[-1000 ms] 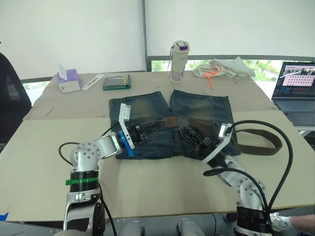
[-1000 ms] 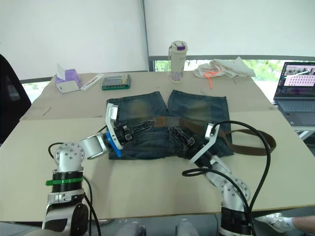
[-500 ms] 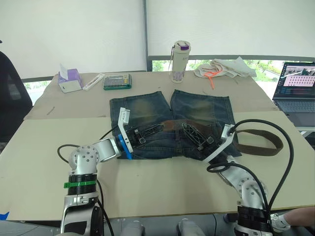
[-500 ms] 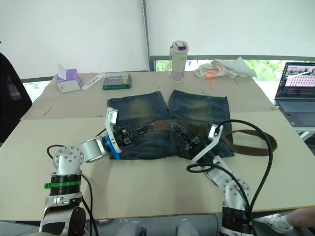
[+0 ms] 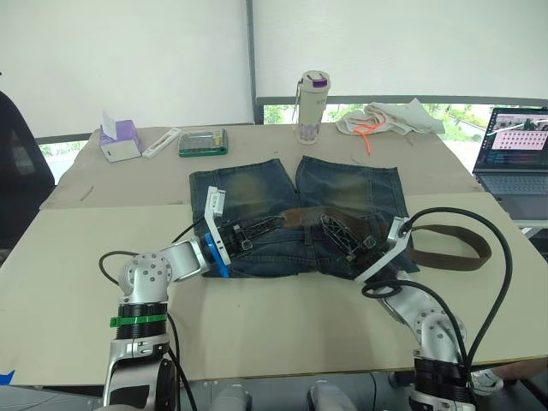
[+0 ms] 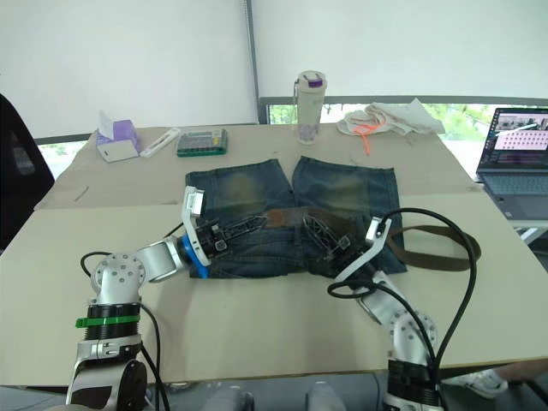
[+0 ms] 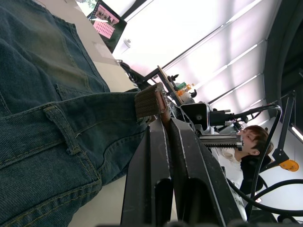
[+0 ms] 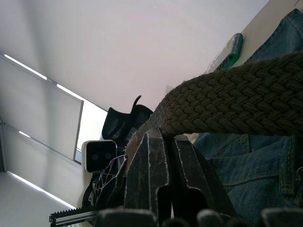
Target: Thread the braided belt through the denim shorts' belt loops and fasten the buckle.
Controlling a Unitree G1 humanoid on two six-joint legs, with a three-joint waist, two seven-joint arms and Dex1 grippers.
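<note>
The denim shorts (image 5: 248,184) lie flat on the table, waistband nearest me. The braided belt (image 5: 454,257) runs along the waistband from its middle, then curls in a loop on the table off the right side. My left gripper (image 5: 276,224) is over the waistband's middle, shut on the belt's free end (image 7: 149,101), close to a belt loop (image 7: 64,127). Just to its right, my right gripper (image 5: 328,224) is shut on the belt (image 8: 227,104). I cannot make out the buckle.
At the table's far edge stand a bottle (image 5: 312,107), a white cloth with orange cord (image 5: 385,118), a green case (image 5: 203,141), a white stick (image 5: 161,142) and a tissue box (image 5: 118,141). A laptop (image 5: 514,154) is at the right. A person (image 7: 248,146) sits close by on my right.
Both grippers keep their hold on the belt. The right gripper has shifted slightly to the right and farther from me; the left gripper has settled a little lower over the waistband.
</note>
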